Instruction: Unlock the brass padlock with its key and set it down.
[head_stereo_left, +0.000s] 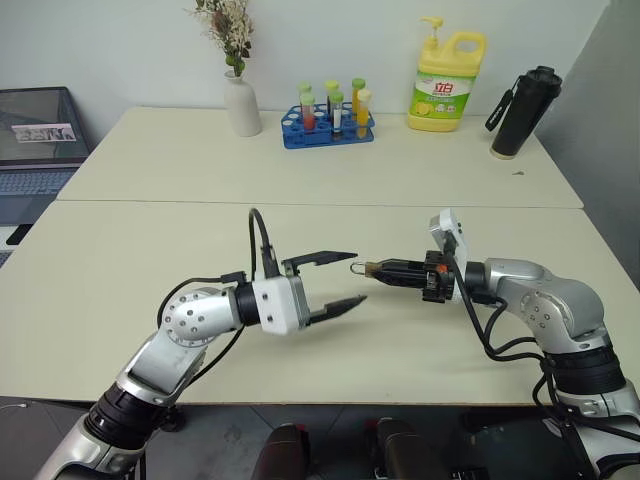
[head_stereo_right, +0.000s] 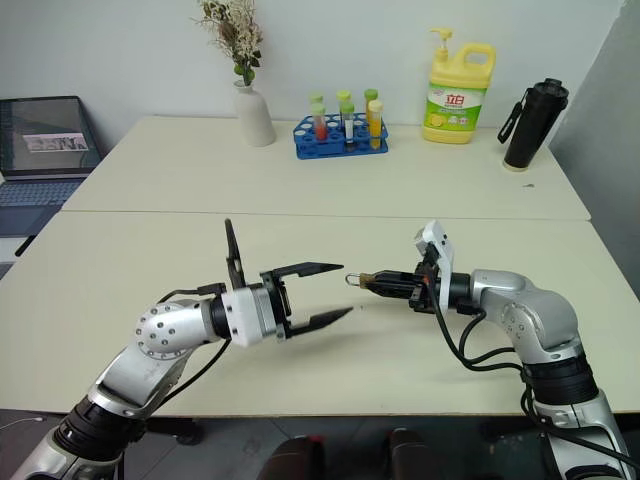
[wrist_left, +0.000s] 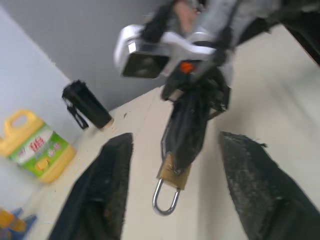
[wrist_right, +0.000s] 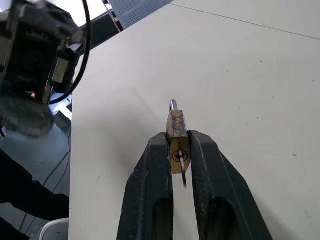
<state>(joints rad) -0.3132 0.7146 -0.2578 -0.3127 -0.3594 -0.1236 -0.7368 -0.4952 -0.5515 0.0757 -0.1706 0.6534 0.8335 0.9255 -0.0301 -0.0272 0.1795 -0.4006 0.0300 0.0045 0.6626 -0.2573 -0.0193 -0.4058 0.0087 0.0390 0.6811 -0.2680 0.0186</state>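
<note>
My right gripper (head_stereo_left: 381, 270) is shut on the brass padlock (head_stereo_left: 371, 268) and holds it level above the table. The padlock's thin silvery shackle (wrist_left: 165, 200) points toward my left gripper. In the right wrist view the padlock (wrist_right: 176, 127) sits clamped between the two black fingers. A thin silvery blade that looks like the key (wrist_right: 183, 175) sticks out of its keyhole face. My left gripper (head_stereo_left: 358, 278) is open and empty just short of the shackle, one finger above the other, not touching the lock.
Along the far side of the table stand a white vase (head_stereo_left: 241, 100) of dried flowers, a blue test-tube rack (head_stereo_left: 328, 125), a yellow detergent bottle (head_stereo_left: 446, 80) and a black flask (head_stereo_left: 522, 112). A laptop (head_stereo_left: 35, 140) sits off to the left.
</note>
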